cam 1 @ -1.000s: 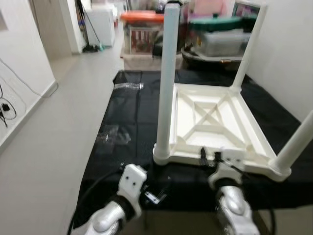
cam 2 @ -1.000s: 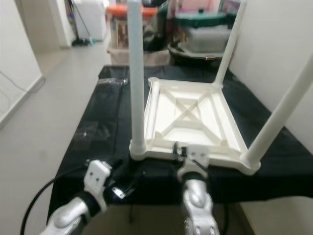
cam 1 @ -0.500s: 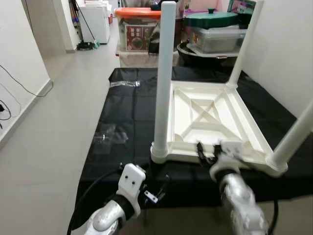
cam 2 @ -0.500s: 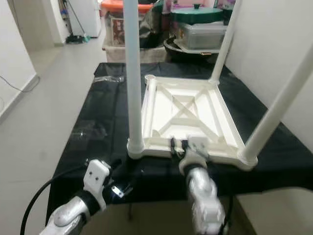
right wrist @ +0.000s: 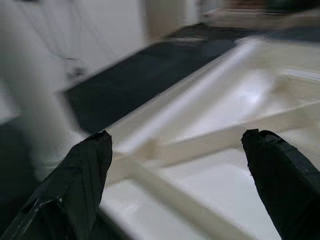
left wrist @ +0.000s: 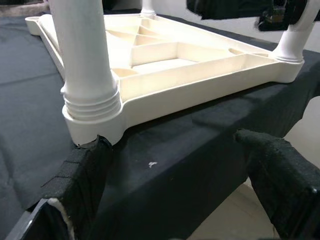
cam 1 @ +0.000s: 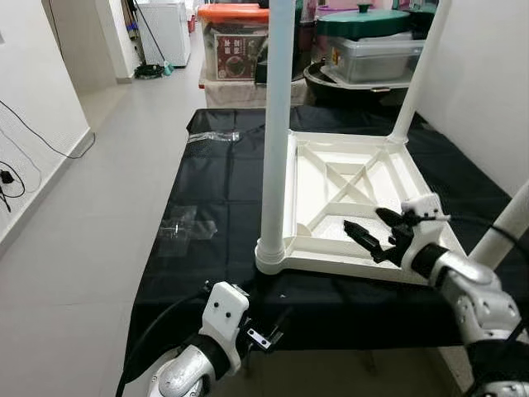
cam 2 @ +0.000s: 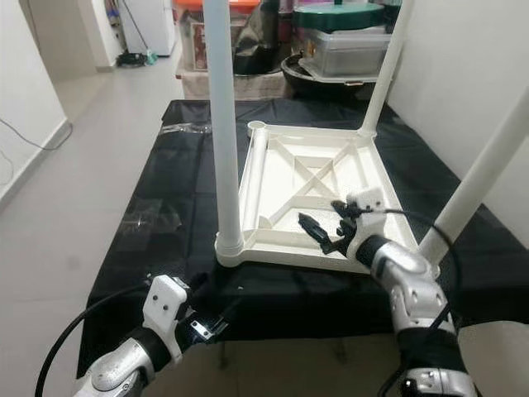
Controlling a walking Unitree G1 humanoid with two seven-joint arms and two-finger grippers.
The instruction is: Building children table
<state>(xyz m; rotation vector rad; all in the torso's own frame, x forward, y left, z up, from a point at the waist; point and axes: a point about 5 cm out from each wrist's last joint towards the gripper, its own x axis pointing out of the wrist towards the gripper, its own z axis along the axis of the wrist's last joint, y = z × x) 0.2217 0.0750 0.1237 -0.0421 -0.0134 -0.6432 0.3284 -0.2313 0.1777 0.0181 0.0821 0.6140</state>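
White plastic children's table (cam 1: 355, 198) lies upside down on a black sheet (cam 1: 215, 207), legs up, while the right gripper (cam 1: 368, 236) hovers wide open and empty above its ribbed underside and the left gripper (left wrist: 170, 200), open and empty, waits near one leg (cam 1: 275, 141).

The right gripper (right wrist: 175, 185) hangs over the upturned white table top (right wrist: 235, 150), its two black fingertips (right wrist: 80, 180) spread wide with nothing between them. Cream ribs (right wrist: 210, 140) cross the hollow underside of the top below the gripper, meeting at a junction. Beyond the raised rim lies the black cloth (right wrist: 125, 95), and a blurred white leg (right wrist: 30, 90) stands upright at one corner. The background is out of focus.
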